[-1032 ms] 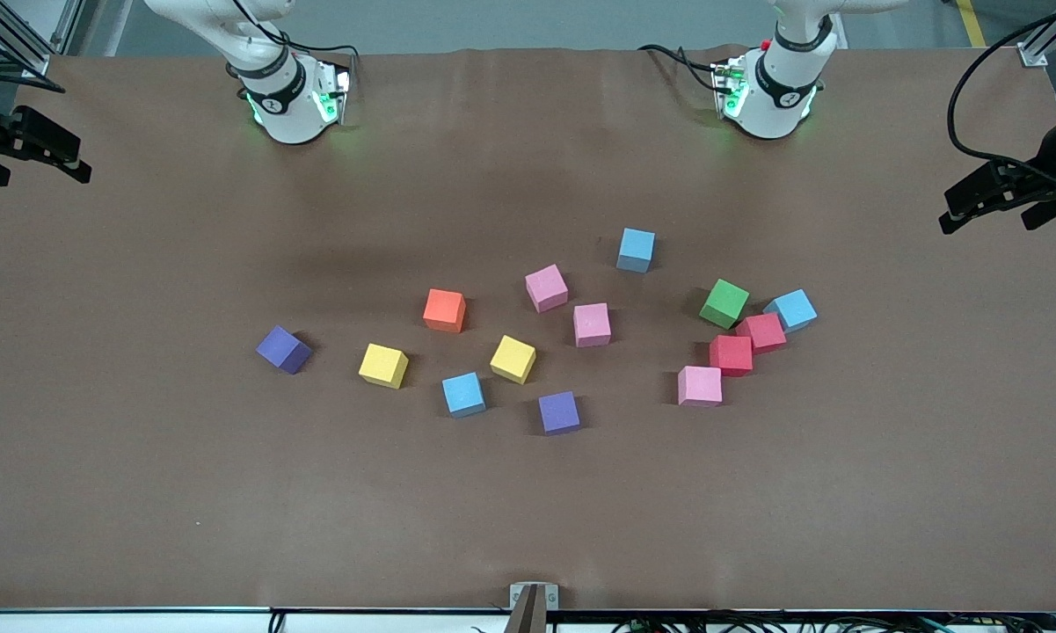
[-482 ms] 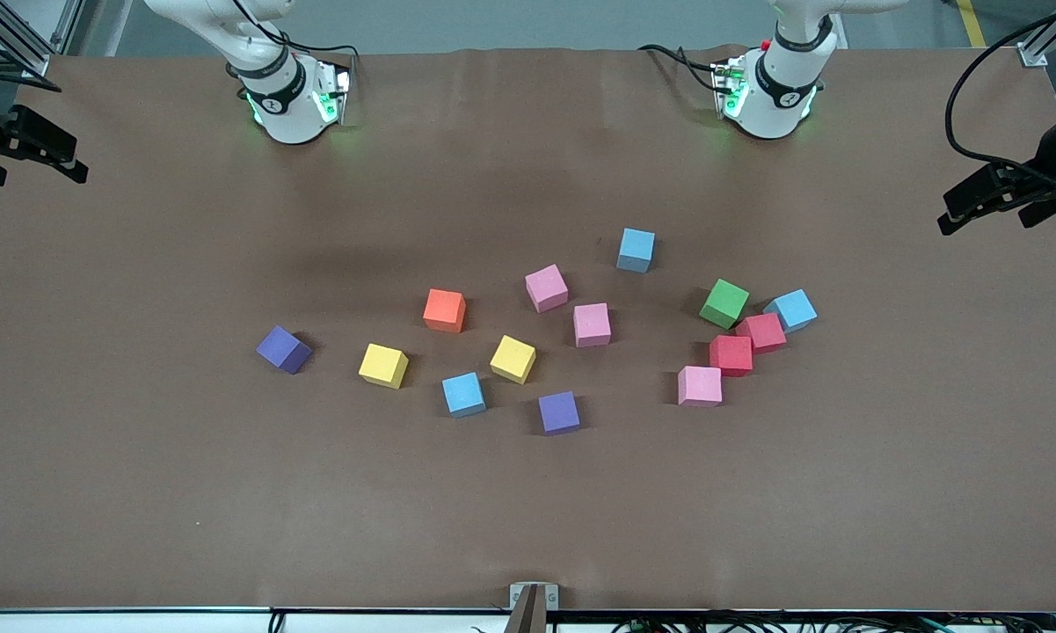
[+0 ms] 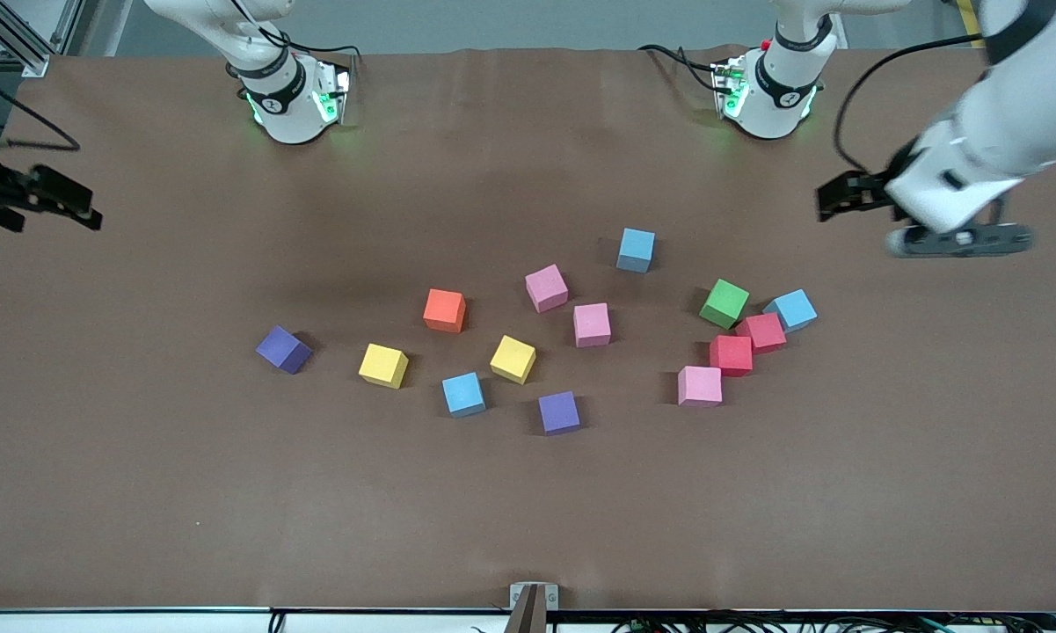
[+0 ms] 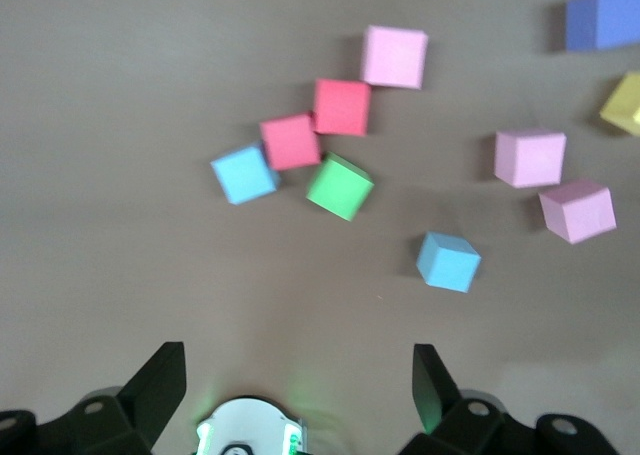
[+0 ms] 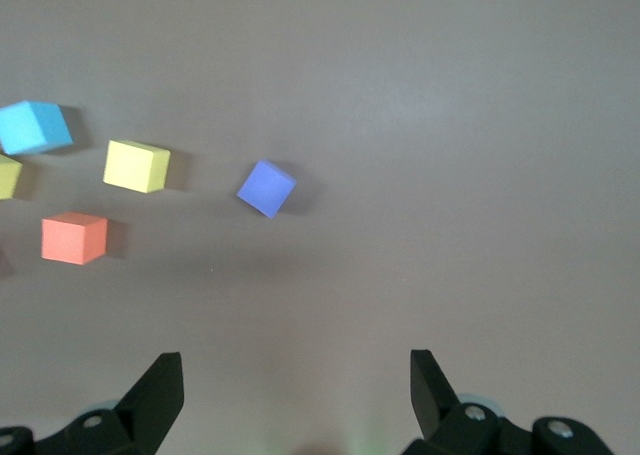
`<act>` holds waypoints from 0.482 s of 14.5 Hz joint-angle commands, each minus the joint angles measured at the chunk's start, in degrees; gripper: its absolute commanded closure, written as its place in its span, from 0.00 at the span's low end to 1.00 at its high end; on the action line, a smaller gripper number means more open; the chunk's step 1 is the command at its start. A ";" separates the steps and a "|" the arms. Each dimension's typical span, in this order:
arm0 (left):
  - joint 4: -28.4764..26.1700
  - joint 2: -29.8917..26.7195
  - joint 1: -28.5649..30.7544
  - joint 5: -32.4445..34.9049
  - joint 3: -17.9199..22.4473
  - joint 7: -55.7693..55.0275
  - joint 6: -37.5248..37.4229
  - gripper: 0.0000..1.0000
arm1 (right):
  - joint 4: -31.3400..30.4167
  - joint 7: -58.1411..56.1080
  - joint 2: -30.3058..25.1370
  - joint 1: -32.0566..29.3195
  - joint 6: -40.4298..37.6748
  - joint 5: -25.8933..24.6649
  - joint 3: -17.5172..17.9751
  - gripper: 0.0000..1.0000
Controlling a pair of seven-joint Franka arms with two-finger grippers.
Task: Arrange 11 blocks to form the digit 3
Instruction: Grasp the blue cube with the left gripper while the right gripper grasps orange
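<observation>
Fourteen blocks (image 3: 514, 359) are lying scattered mid-table with no digit 3 started, both grippers, left (image 4: 300, 375) and right (image 5: 296, 375), hanging spread and empty; touching red cubes (image 3: 731, 354) are risking a nudged neighbour on pickup.

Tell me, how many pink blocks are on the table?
3. One pink block sits nearest the robots' bases, a second just beside it and nearer the front camera, and a third touches a red block. None seems hidden.
</observation>
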 commanded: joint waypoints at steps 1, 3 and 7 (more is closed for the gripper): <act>-8.89 -1.10 0.44 -0.92 -7.15 -4.37 7.63 0.00 | 0.81 -0.76 5.72 -0.67 0.92 -0.31 0.20 0.00; -16.88 -1.98 0.61 -0.92 -12.16 -7.19 16.41 0.00 | 1.16 -0.42 7.05 -0.15 2.15 0.04 0.28 0.00; -30.95 -3.04 0.53 -0.66 -19.55 -7.37 32.59 0.00 | -0.06 10.63 7.32 4.32 4.43 1.10 0.55 0.00</act>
